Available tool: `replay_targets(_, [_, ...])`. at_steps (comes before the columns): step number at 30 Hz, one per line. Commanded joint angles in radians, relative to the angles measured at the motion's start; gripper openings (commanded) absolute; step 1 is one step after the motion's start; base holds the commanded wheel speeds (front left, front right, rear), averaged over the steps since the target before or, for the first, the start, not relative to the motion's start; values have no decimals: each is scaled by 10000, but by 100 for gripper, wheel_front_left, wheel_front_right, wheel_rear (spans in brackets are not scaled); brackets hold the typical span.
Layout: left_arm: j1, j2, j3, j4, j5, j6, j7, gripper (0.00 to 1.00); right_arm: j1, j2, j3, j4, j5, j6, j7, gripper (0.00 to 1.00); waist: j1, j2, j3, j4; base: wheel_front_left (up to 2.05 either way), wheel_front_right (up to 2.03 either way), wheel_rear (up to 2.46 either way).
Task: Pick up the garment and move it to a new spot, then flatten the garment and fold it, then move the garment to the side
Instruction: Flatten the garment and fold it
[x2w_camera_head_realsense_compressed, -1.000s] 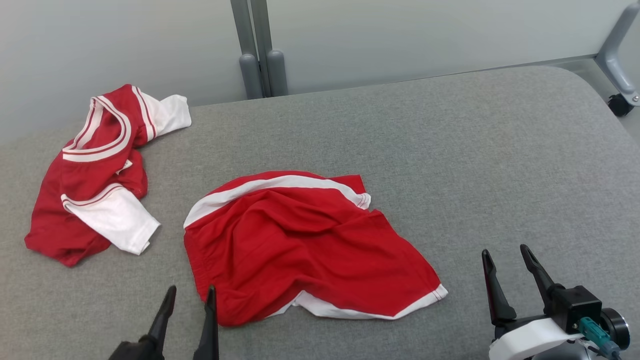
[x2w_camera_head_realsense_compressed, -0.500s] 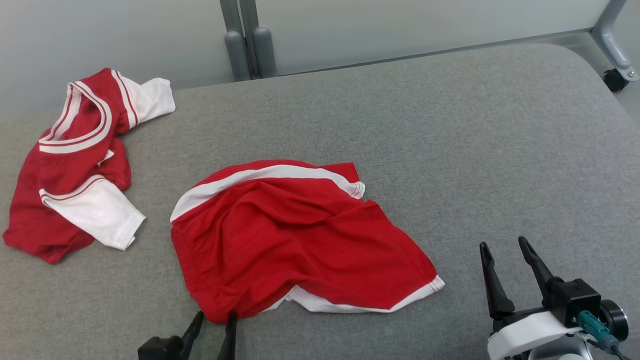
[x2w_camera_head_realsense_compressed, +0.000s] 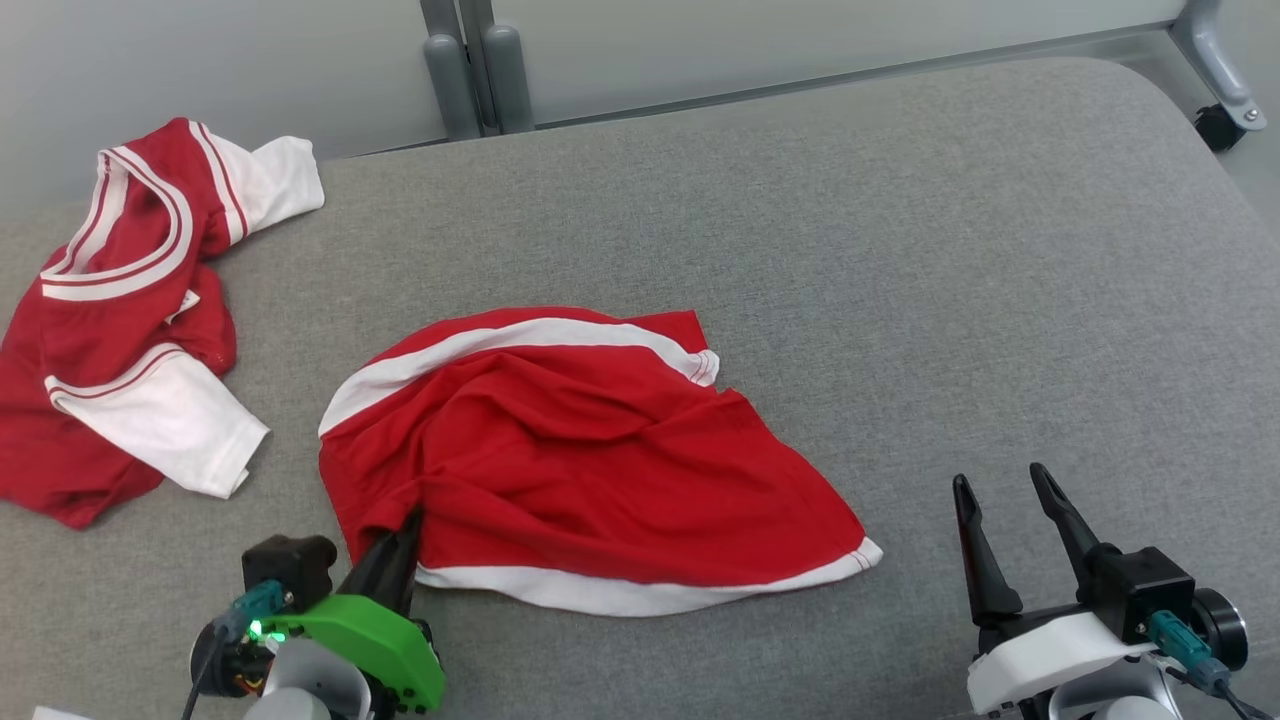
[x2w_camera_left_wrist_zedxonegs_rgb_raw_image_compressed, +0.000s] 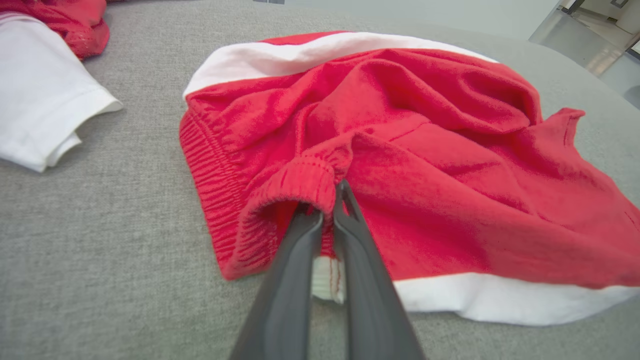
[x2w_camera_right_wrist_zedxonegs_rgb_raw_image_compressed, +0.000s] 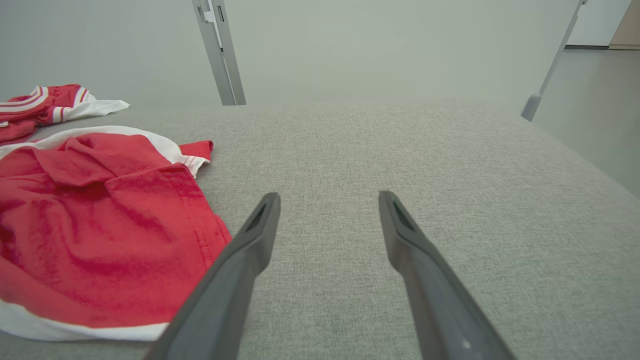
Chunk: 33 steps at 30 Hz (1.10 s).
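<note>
The garment (x2w_camera_head_realsense_compressed: 590, 460) is a pair of red shorts with white trim, lying crumpled in the middle of the grey padded surface (x2w_camera_head_realsense_compressed: 900, 250). My left gripper (x2w_camera_head_realsense_compressed: 405, 525) is at its near left corner, shut on a fold of the red elastic waistband. In the left wrist view the garment (x2w_camera_left_wrist_zedxonegs_rgb_raw_image_compressed: 425, 165) spreads to the right, and the left gripper (x2w_camera_left_wrist_zedxonegs_rgb_raw_image_compressed: 332, 200) pinches the ribbed band with its fingers pressed together. My right gripper (x2w_camera_head_realsense_compressed: 995, 478) stands open at the lower right, apart from the cloth. In the right wrist view the right gripper (x2w_camera_right_wrist_zedxonegs_rgb_raw_image_compressed: 327, 197) holds nothing, with the garment (x2w_camera_right_wrist_zedxonegs_rgb_raw_image_compressed: 90, 225) to its left.
A second piece of clothing, a red and white shirt (x2w_camera_head_realsense_compressed: 120, 300), lies bunched at the far left; its white sleeve (x2w_camera_left_wrist_zedxonegs_rgb_raw_image_compressed: 40, 100) is close to the shorts. A metal post (x2w_camera_head_realsense_compressed: 465, 60) stands behind the surface, and a caster wheel (x2w_camera_head_realsense_compressed: 1210, 125) at the far right corner.
The head camera has shifted. My left gripper has gone forward to the shorts' near left corner and shut on the waistband; the near white hem now lies straighter. The right gripper has stayed put.
</note>
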Motion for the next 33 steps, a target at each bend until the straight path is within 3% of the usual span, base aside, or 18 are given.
replay_targets(1, [-375,112,69,136,46,154,58,0,-118,8,38,37,32,-3,-30,100,0,0,30,-39,0,0,0])
replay_targets(6, [-1052,50,4,932,27,227,398,0,-223,20,155,136,87,-3,-30,100,0,0,57,-226,0,0,0])
replay_targets(7, [-1109,38,-39,1108,24,224,464,14,-193,24,166,156,88,-3,-30,100,0,0,68,-246,0,0,0])
replay_targets(8, [-1174,65,-119,1329,94,213,531,47,-172,32,188,192,101,-3,-30,100,0,0,83,-278,0,0,0])
replay_targets(9, [-1207,79,-180,1502,139,204,588,90,-169,36,202,212,110,-3,-30,100,0,0,86,-301,0,0,0])
replay_targets(10, [-1248,83,-212,1694,164,207,546,100,-164,40,198,238,113,-3,-30,100,0,0,85,-335,0,0,0])
replay_targets(15, [-1044,103,-110,1883,90,277,4,100,-31,54,85,241,108,-3,-30,100,0,0,-5,-350,0,0,0])
replay_targets(20, [-214,9,352,1151,-206,477,-1068,100,88,62,-152,86,116,-3,-30,100,0,0,-298,-178,0,0,0])
replay_targets(29, [1999,-269,1100,-1853,910,1053,-1437,100,385,-137,-467,-372,-8,-3,-30,100,0,0,-946,680,0,0,0])
replay_targets(33, [2789,-570,1443,-3024,1604,852,-1422,100,511,-269,-532,-470,-79,-3,-30,100,0,0,-1255,1099,0,0,0])
